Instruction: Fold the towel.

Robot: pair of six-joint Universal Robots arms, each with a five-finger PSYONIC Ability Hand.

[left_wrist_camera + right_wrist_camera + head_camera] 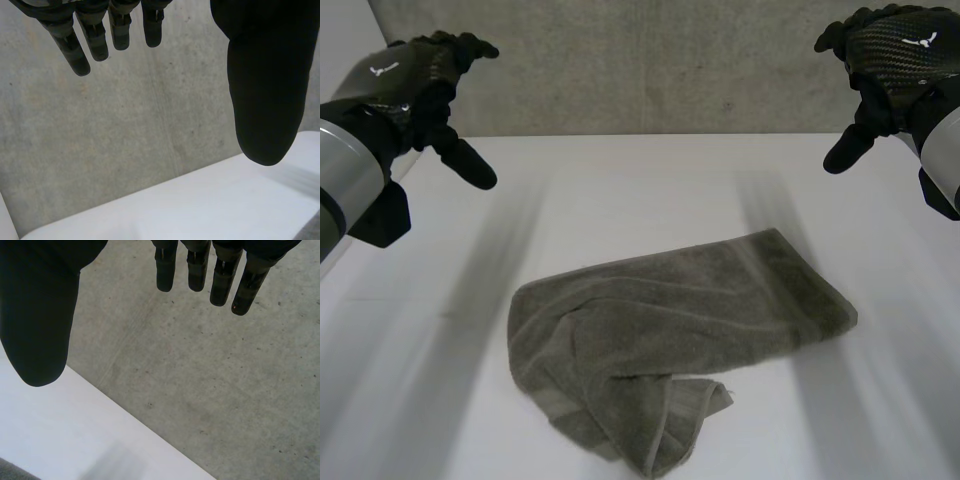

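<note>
Hard to make out first: left arm [350, 180] cut off at the head view's edge. In the left wrist view, a grey sliver past the thumb [265, 100], too small to name with certainty. Lower layers of the towel [670, 330] hidden under its own rumpled folds; nearest tip cropped at the head view's edge. In the right wrist view, another grey sliver beneath the thumb [37, 325], likewise too little to identify.

At left, left robot hand [405, 75] raised above the white surface [620, 180], well apart from the towel. Fingers [80, 55] straight and loosely spread, thumb standing off from them; holds nothing, touches nothing. Concrete wall [650, 60] behind.

In the middle, olive-grey towel lying crumpled on the surface, roughly doubled over, 1 loose corner flopped out on the near side, long body slanting away toward the right.

At right, right robot hand [895, 50] also raised over the surface, well clear of the towel. Fingers [220, 280] straight, thumb set wide; grips nothing, rests on nothing.
</note>
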